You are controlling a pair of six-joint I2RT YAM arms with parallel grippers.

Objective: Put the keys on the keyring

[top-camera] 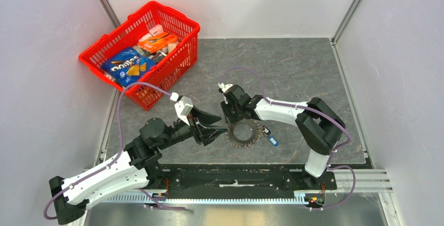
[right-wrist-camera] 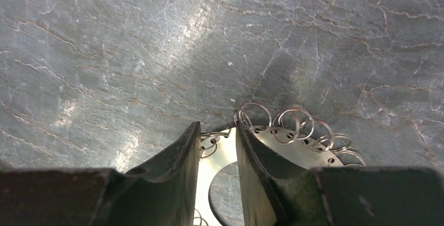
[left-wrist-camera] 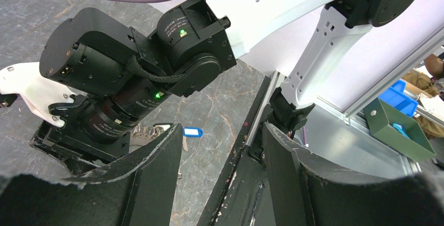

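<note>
The keyring is a silvery wheel flat on the grey mat. In the right wrist view it is a flat holed metal ring point(right-wrist-camera: 293, 150) with several small split rings along its rim. A blue-headed key point(top-camera: 273, 141) lies at its right side and also shows in the left wrist view point(left-wrist-camera: 192, 132). My right gripper point(top-camera: 230, 117) points down on the wheel's far-left rim. Its fingers stand nearly closed point(right-wrist-camera: 217, 132) around one small split ring point(right-wrist-camera: 211, 141). My left gripper point(top-camera: 218, 125) is open and empty just left of the wheel, with its jaws wide apart point(left-wrist-camera: 222, 150).
A red basket point(top-camera: 178, 53) with a Doritos bag and boxes stands at the back left. The black base rail point(top-camera: 235, 179) runs along the near edge. Grey walls close in both sides. A green bin point(left-wrist-camera: 398, 129) sits off the table.
</note>
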